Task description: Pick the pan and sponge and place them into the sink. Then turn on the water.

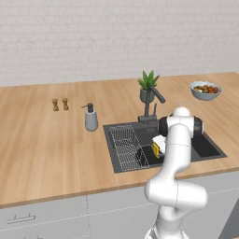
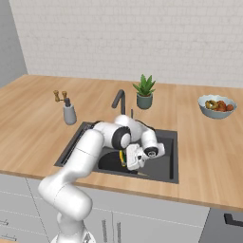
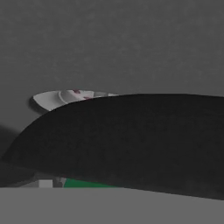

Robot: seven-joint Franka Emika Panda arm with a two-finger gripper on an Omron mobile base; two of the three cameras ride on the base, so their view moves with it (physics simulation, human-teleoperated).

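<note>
My gripper (image 1: pixel 158 148) (image 2: pixel 126 159) is down inside the dark grey sink (image 1: pixel 211 149) (image 2: pixel 166 167), next to the sponge (image 1: pixel 155 151) (image 2: pixel 122 156), whose yellow side shows beside the hand. The black pan (image 2: pixel 107 164) (image 1: pixel 144 154) lies on the sink floor just under and left of the hand. In the hand view the pan (image 3: pixel 131 140) spreads wide and close below the camera. A green strip of the sponge (image 3: pixel 89 183) shows at the bottom edge, and the round drain (image 3: pixel 65 99) lies beyond the pan. My fingertips are hidden.
A wire dish rack (image 1: pixel 126 147) fills the sink's left side. The faucet (image 1: pixel 151 100) (image 2: pixel 119 100) stands behind the basin, next to a potted plant (image 1: pixel 148 86) (image 2: pixel 144 92). A soap bottle (image 1: pixel 91 119) (image 2: pixel 69 113) and two shakers (image 1: pixel 60 104) stand to the left, a fruit bowl (image 1: pixel 205 90) (image 2: pixel 217 106) to the right.
</note>
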